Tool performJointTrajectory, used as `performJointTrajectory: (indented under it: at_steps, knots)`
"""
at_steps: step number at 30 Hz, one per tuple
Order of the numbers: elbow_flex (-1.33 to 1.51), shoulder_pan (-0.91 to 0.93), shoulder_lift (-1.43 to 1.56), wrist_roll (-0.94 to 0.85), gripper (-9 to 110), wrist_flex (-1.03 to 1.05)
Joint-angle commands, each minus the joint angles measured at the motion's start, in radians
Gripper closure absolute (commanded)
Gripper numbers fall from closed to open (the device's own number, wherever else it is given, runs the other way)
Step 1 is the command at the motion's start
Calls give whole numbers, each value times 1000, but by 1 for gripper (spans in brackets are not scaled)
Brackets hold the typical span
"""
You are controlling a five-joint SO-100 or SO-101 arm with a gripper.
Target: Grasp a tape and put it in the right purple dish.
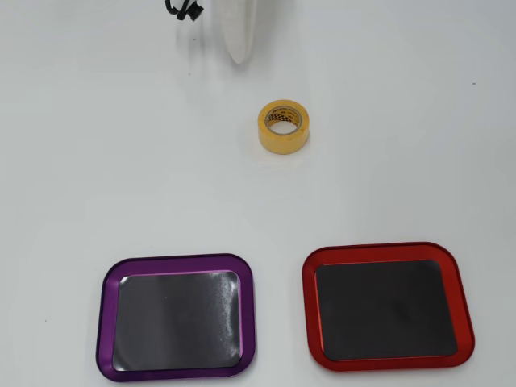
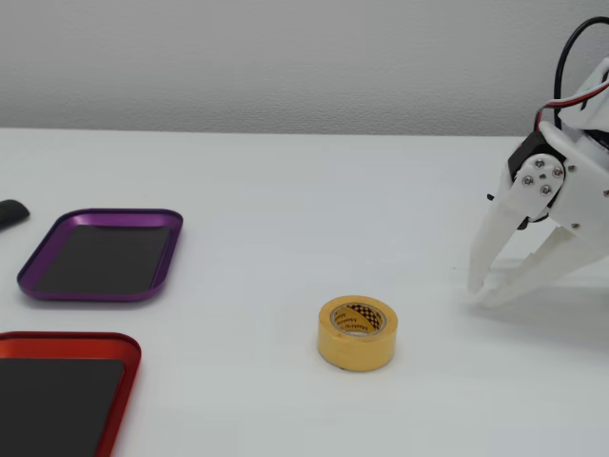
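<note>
Overhead view shows the tape (image 1: 283, 126) lying flat on the white worktop (image 1: 403, 161), hole facing up, well apart from both trays along the bottom edge: the purple dish (image 1: 176, 262) at lower left and the red tray (image 1: 379, 251) at lower right. Only a white tip of the tool (image 1: 237, 50) reaches in from the top edge, up and to the left of the roll, not touching it.

The fixed view gives the clearer read. The tool (image 2: 479, 292) hangs at the right with its two white fingers slightly apart and tips close together near the worktop, holding nothing. The tape (image 2: 357, 331) sits to its left and nearer the camera, with clear bare worktop between them. The purple dish (image 2: 102, 289) lies far to the left, the red tray (image 2: 67, 341) in front of it.

The step in hand looks like the approach to the roll. To do it well, the fingers likely need to spread wider than the roll, or wide enough to straddle one wall with a finger down the hole, then come down squarely from above. A low sideways approach risks nudging the light roll across the smooth surface.
</note>
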Motion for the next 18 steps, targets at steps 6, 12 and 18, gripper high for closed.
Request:
performJointTrajectory:
  at_steps: [6, 12, 18]
  knots:
    - [15, 2, 89, -6, 102, -52]
    - [15, 2, 89, -6, 102, -52]
    - [-31, 3, 75, -6, 102, -54]
